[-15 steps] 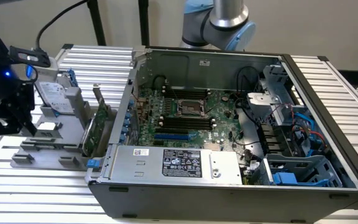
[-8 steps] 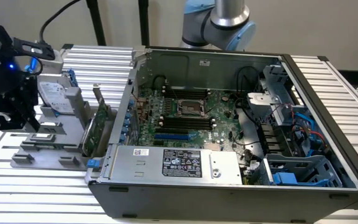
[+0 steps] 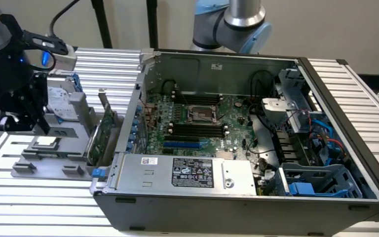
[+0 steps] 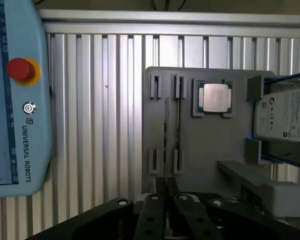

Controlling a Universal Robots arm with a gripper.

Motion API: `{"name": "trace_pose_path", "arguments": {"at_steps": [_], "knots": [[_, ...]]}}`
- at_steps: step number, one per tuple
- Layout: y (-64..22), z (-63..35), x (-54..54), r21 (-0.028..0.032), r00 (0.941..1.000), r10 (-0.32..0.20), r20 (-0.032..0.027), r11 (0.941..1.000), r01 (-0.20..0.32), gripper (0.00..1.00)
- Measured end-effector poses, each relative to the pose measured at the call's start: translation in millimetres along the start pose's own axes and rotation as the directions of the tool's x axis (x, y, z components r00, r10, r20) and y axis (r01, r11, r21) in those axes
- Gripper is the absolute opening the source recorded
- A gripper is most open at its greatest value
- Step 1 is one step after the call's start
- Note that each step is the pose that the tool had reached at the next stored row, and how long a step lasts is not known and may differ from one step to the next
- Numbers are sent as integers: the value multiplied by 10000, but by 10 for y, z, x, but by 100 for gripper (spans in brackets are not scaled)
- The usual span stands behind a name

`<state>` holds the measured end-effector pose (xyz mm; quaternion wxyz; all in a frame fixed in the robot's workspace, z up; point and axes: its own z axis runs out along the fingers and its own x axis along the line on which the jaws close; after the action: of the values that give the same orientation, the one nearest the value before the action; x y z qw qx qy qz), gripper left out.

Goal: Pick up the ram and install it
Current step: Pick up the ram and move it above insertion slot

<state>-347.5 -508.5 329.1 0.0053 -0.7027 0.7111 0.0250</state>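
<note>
Gripper above the grey holder, beside the open computer case.
Exterior view: the gripper hangs over the holder, at the exterior view's left of the case. Wrist view: the ram stands on edge in the holder's slots, its near end at the gripper; the gripper is closed.

The arm is a shiny silver tube with round joints that wear light blue caps. A black cable curls down to the wrist, where a small blue light glows. The gripper is black and chunky, with flat bars held by little round silver screws.
</note>
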Motion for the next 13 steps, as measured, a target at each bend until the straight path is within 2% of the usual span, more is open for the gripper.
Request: {"name": "trace_pose_path", "arguments": {"at_steps": [7,13], "knots": [[-181,-138,-8,7,10000,0,23,10000,0,0],[-373,-264,-16,13,10000,-1,34,10000,1,0]]}}
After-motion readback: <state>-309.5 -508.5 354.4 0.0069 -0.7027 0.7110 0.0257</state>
